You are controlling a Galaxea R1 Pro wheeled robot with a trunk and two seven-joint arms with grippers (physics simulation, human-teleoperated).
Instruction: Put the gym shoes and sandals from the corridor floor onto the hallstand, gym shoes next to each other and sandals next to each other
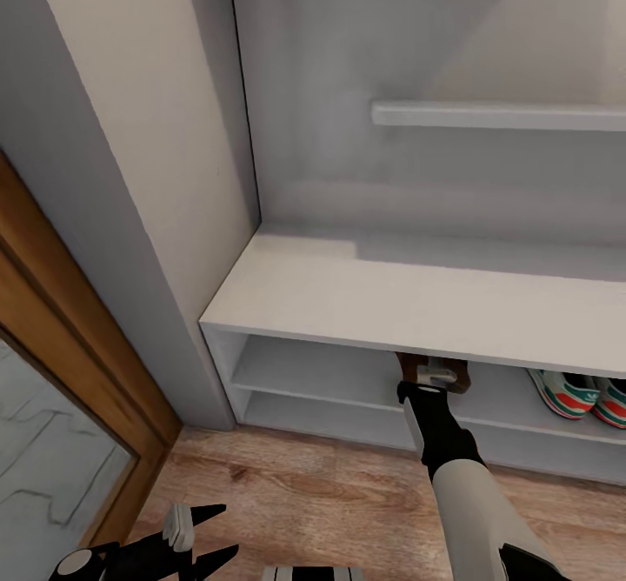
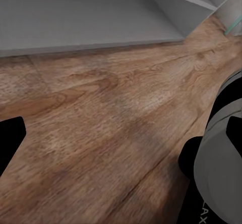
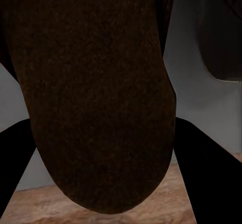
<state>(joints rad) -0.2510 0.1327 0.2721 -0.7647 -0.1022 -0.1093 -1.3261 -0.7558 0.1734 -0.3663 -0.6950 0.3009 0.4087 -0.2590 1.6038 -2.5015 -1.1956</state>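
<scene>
I see the shoe rack (image 1: 365,298) ahead, on the wood floor (image 1: 330,494). The two gym shoes (image 1: 578,394) stand side by side on its upper shelf, to the right. My right gripper (image 1: 428,378) reaches under the bench top and holds a brown sandal (image 3: 96,98) between its fingers, just inside that shelf. If I release too near the edge, the sandal may tip onto the floor. A second dark sandal (image 3: 222,38) seems to lie beside it. My left gripper (image 1: 187,546) hangs low, jaws wide.
</scene>
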